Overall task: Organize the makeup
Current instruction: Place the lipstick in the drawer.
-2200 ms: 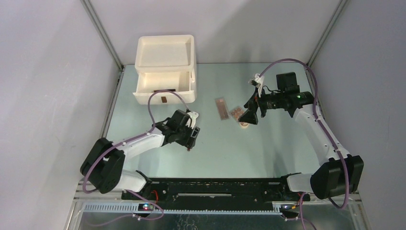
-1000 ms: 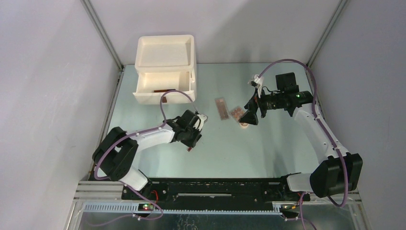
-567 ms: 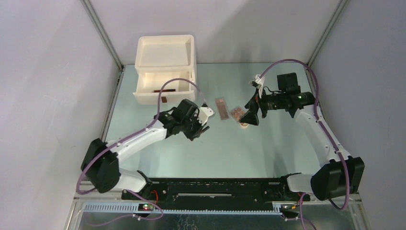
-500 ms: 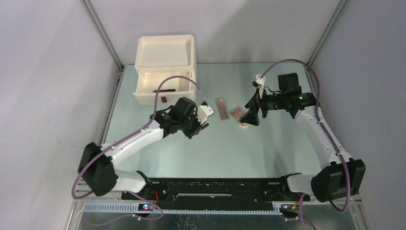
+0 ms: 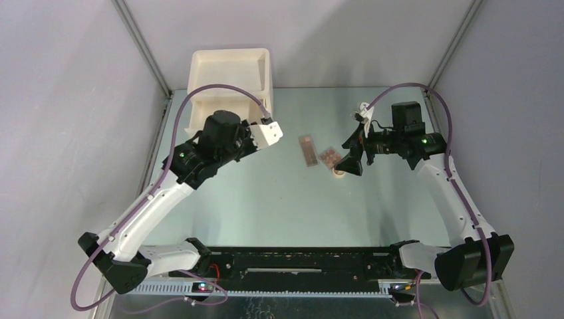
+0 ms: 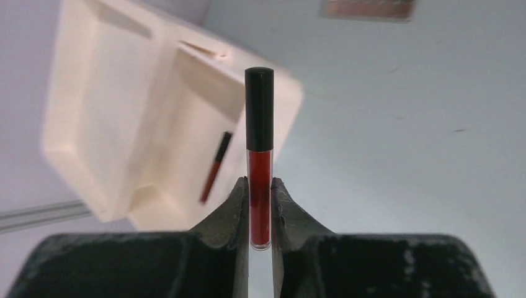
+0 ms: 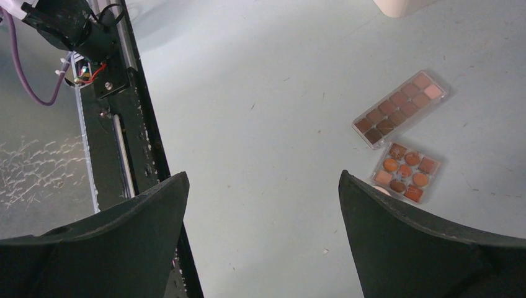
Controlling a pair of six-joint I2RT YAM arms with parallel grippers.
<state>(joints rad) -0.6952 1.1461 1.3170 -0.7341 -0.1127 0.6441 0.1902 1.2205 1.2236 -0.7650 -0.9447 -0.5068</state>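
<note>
Left end effector [image 6: 260, 208]: clenched on a slim dark-red tube [image 6: 259, 167]. The tube's black cap points away from the fingers [image 6: 234, 205]. It is held off the counter [image 5: 299, 206], on the near side of the drawer box.

Drawer box [image 5: 229, 73]: cream plastic, at the far left of the counter, with one drawer pulled out. A second tube [image 6: 215, 166], also dark red and black, lies inside the open drawer.

Long palette [image 7: 400, 108]: brown shades, flat on mid-counter, well to the right of the box.

Square palette [image 7: 406, 172]: orange-brown pans, just beside the long palette, on its near right.

Peach sponge [image 5: 338, 172]: on the counter just near of the square palette.

Right end effector [image 7: 263, 205]: released, fingers spread wide, hovering over the palettes and touching nothing.
</note>
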